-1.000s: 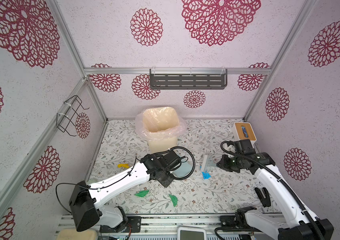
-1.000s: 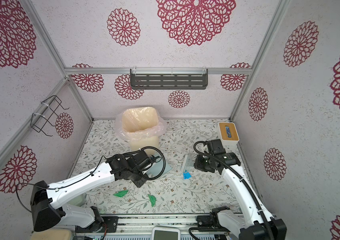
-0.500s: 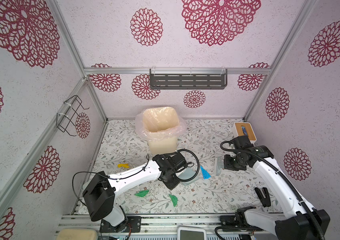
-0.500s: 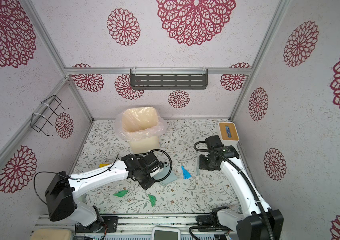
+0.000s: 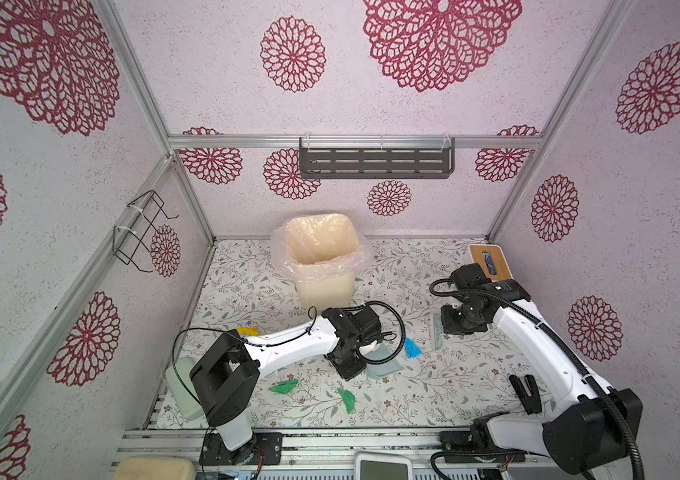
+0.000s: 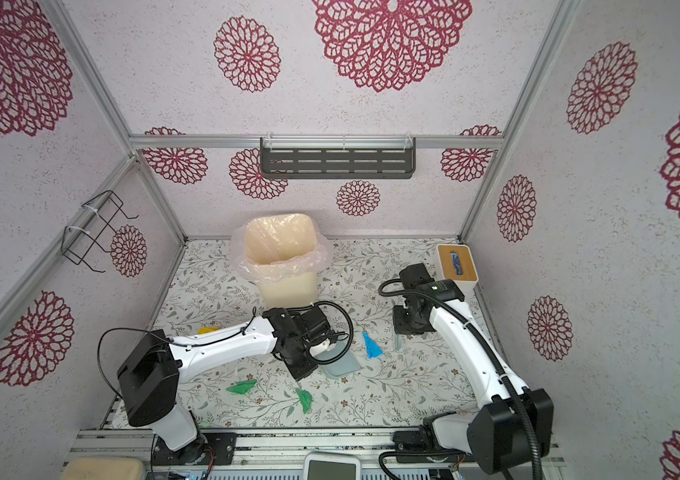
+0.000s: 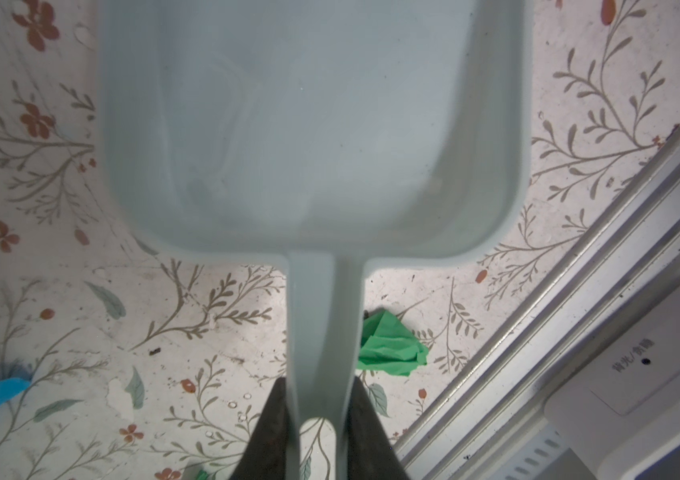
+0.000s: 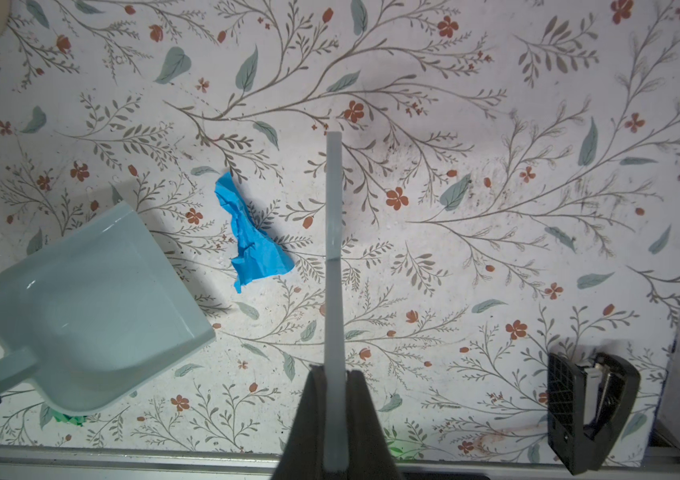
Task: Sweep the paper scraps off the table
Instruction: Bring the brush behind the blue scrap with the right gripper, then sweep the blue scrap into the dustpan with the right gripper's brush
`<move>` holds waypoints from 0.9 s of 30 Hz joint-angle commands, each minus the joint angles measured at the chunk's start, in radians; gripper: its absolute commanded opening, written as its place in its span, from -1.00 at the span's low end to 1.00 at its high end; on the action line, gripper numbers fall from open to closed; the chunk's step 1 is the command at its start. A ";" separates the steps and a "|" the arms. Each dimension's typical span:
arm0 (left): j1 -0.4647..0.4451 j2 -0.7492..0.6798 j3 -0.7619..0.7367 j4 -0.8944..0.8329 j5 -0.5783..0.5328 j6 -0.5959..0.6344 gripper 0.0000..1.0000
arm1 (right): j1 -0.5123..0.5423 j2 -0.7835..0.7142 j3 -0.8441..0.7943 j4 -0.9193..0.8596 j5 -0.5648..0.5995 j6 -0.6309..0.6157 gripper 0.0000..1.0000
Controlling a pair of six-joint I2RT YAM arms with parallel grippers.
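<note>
Paper scraps [image 8: 253, 232]: crumpled blue, green | left hand [image 7: 317, 390] clamps dustpan [image 7: 309, 124] | right hand [image 8: 336, 376] clamps pale strip [image 8: 334, 249]

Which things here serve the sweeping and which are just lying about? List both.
Job: blue paper scrap, green scrap, another green scrap, yellow scrap, dustpan in left pincer, sweeper strip in right pincer, lined bin, table.
Lying about: wooden-topped box, wall shelf, wire rack, black clip.
</note>
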 commanded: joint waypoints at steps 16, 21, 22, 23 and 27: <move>-0.008 0.117 0.087 0.014 -0.002 0.075 -1.00 | 0.102 0.096 0.064 -0.047 0.018 -0.052 -1.00; -0.006 0.145 0.096 0.017 -0.006 0.081 -1.00 | 0.117 0.107 0.066 -0.040 -0.005 -0.054 -1.00; -0.007 0.147 0.098 0.017 -0.007 0.081 -1.00 | 0.121 0.112 0.066 -0.043 -0.003 -0.056 -1.00; -0.007 0.152 0.101 0.017 -0.008 0.081 -1.00 | 0.125 0.117 0.068 -0.044 -0.003 -0.057 -1.00; -0.007 0.159 0.107 0.017 -0.012 0.084 -1.00 | 0.149 0.131 0.078 -0.047 -0.021 -0.058 -1.00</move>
